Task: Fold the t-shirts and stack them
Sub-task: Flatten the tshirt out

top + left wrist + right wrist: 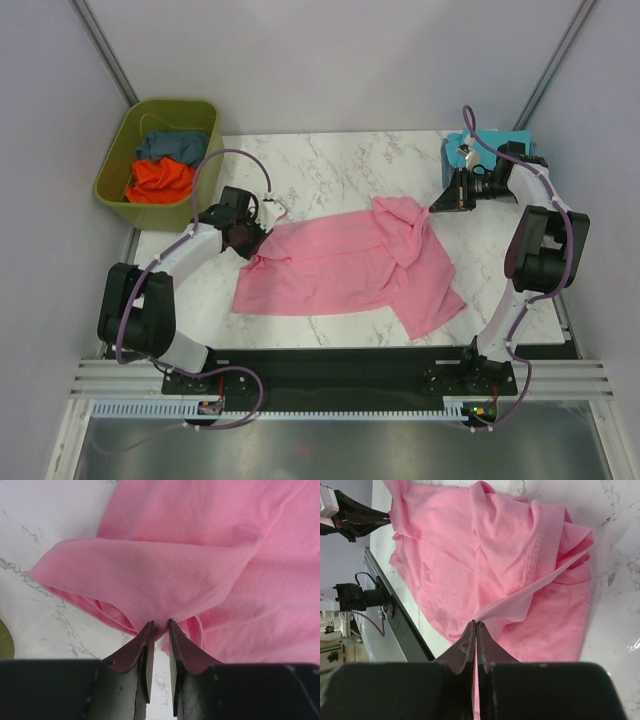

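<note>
On one marble surface (330, 160) one pink shirt (340, 265) is spread, gripped at two edges.
One green tub (112, 185), far left, holds an orange shirt (160, 180) and a blue shirt (170, 146); one turquoise shirt (520, 137) lies far right. The left fingers (142, 650) and the right fingers (465, 650) are each clamped on pink cloth.

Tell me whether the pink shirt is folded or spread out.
Spread out, not folded: the pink shirt lies open across the table, with only its right end bunched and flopped over itself.

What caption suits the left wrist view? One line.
Left tool pinching a fold of the pink t-shirt on the marble table.
</note>
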Available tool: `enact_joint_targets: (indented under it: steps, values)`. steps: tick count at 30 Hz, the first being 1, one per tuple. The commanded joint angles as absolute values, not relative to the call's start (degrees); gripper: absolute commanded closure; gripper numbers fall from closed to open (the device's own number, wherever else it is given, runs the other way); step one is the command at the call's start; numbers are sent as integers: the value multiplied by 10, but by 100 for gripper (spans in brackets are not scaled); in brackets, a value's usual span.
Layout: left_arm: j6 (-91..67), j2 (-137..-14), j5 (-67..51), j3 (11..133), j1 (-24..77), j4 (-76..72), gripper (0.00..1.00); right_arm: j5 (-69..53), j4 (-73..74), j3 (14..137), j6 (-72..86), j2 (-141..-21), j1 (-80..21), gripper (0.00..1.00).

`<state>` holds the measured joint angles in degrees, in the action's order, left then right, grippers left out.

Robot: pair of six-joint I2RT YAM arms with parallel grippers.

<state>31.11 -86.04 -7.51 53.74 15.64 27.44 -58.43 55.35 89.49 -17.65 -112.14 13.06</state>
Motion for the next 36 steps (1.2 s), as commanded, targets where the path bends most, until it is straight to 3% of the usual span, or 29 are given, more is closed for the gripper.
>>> enact_joint_targets:
  steps: [1, 9, 26, 36]
  values:
    - [301, -867, -94, 562, 158, 274, 76, -604, 537, 902, -178, -1119, 129, 96]
    - [301, -869, -103, 575, 159, 277, 98, -599, 529, 911, -167, -1121, 129, 96]
    - [318, -793, -91, 732, 158, 280, 98, -548, 419, 985, -70, -1015, 138, 100]
    - [329, -882, -107, 714, 158, 248, 98, -539, 390, 949, -51, -1021, 138, 100]
